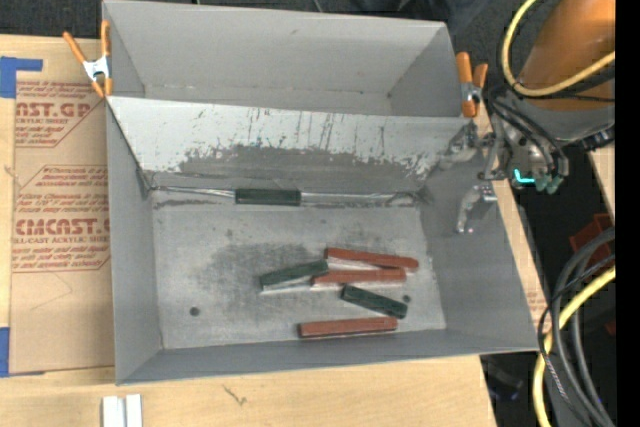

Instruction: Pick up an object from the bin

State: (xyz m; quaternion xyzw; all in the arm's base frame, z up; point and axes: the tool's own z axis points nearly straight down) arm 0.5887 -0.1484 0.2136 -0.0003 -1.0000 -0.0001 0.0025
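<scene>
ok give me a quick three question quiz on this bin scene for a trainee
1. True or false: the end effector is at the left wall of the bin.
2. The stick lying alone at the back of the floor is: A dark green, B red-brown, C yellow.
3. What colour is the stick nearest the front wall?
Key: 1 false, it is at the right side; 2 A; 3 red-brown.
</scene>
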